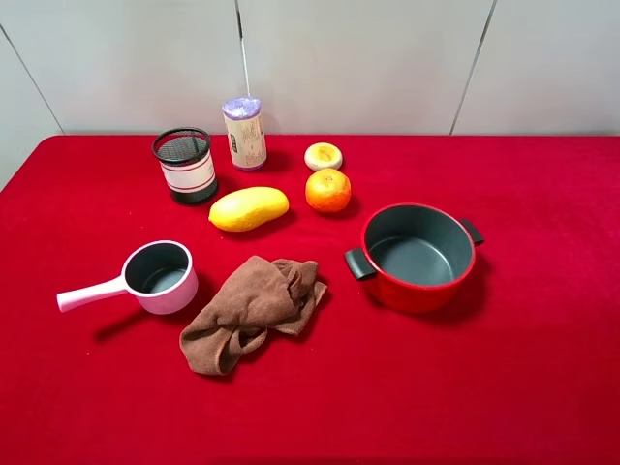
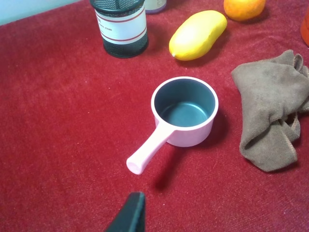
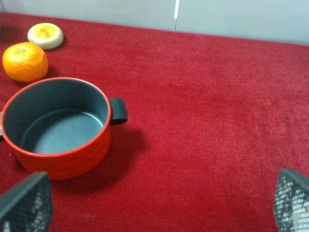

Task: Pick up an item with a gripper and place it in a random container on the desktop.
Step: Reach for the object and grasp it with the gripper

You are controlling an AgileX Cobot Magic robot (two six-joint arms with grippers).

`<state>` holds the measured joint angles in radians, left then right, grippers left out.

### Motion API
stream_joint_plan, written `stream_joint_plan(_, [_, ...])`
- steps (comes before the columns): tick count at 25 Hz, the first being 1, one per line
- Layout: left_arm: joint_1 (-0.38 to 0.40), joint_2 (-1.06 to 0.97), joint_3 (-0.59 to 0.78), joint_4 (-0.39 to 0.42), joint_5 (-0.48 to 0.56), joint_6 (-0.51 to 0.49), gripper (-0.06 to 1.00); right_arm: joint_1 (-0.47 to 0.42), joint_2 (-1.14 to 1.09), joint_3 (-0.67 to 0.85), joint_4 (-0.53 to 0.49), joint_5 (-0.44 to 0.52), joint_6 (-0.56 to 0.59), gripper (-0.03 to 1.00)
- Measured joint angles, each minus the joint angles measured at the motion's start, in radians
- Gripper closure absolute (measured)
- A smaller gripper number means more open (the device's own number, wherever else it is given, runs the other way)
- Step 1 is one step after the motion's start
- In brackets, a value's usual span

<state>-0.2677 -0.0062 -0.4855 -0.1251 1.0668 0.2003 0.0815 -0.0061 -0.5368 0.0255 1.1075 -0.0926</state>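
Observation:
The item point(image 1: 324, 155), a small cream-white bun with a yellowish centre, lies on the red desktop point(image 1: 523, 387) at the back, just behind an orange point(image 1: 328, 190). It also shows in the right wrist view point(image 3: 45, 35). The container point(image 1: 184, 165), a black mesh cup with a white band, stands upright at the back left and shows in the left wrist view point(image 2: 123, 26). Neither gripper shows in the high view. My right gripper point(image 3: 159, 205) is open and empty over bare cloth, near the red pot. Of my left gripper only one dark fingertip point(image 2: 130, 212) shows, near the saucepan's handle.
A yellow mango point(image 1: 249, 208) lies beside the container. A red pot point(image 1: 418, 291) with black handles stands right of centre. A pink-handled saucepan point(image 1: 174, 295) and a crumpled brown cloth point(image 1: 254, 308) lie front left. A purple-topped canister point(image 1: 245, 133) stands at the back.

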Motion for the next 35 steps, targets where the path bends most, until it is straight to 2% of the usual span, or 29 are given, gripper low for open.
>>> stream_joint_plan(35, [0.0, 0.0, 0.0, 0.0, 0.0, 0.0, -0.04, 0.0, 0.0, 0.0, 0.0, 0.0, 0.0, 0.27])
